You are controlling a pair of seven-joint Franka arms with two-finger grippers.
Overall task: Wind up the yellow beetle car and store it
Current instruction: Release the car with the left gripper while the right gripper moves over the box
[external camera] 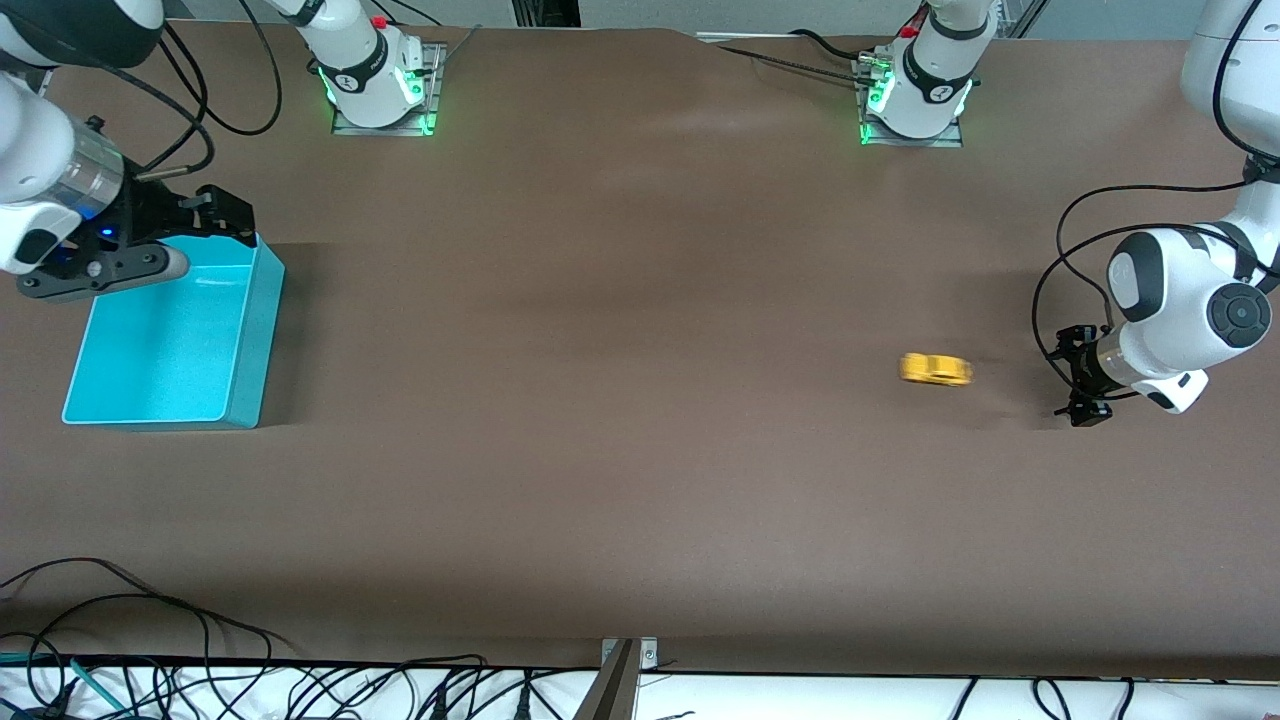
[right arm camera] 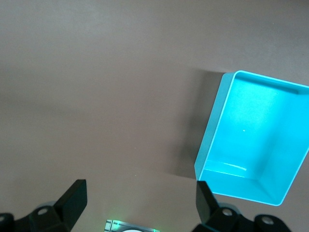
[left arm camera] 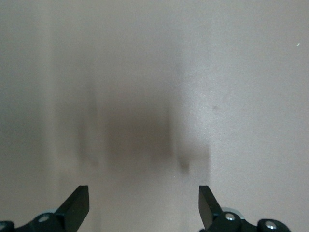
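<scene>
The yellow beetle car [external camera: 936,369] is on the brown table, near the left arm's end and free of both grippers. My left gripper [external camera: 1068,380] is low over the table beside it, a short gap away, on the side away from the bin. It is open, and in the left wrist view only bare table lies between the fingers of the left gripper [left arm camera: 144,205]; the car is out of that view. My right gripper [external camera: 225,222] hangs open and empty over the farther corner of the turquoise bin [external camera: 255,340]. The right wrist view shows the right gripper [right arm camera: 141,203] and the empty bin [right arm camera: 208,130].
The bin stands at the right arm's end of the table. Both arm bases [external camera: 380,90] [external camera: 915,100] are mounted along the edge farthest from the front camera. Loose cables [external camera: 200,680] lie off the table's near edge. A wide stretch of bare table separates car and bin.
</scene>
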